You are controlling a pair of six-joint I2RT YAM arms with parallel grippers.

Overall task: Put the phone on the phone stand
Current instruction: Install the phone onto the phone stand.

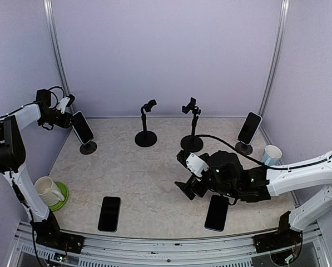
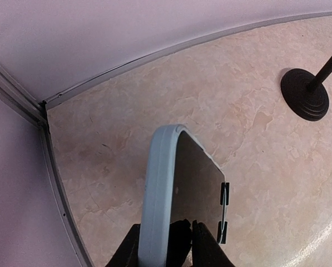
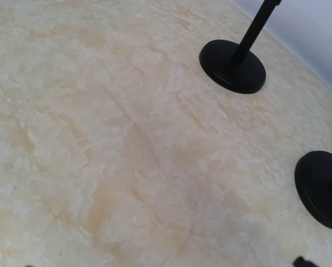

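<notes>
Left claw [image 1: 70,113] is around the phone [image 2: 179,189] at ten o'clock; can't tell if it squeezes. Right claw [image 1: 183,173] is wide open.

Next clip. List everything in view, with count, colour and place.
stands: four, black, in a row at the back
phones: four, dark; two flat near the front, one on each outer stand
mug: one, white, on a green saucer, front left
cup: one, white and blue, right side
table: one, beige marbled
left claw: one, black, fingers either side of the left stand's phone; grip unclear
right claw: one, black, open and empty over mid-table
</notes>
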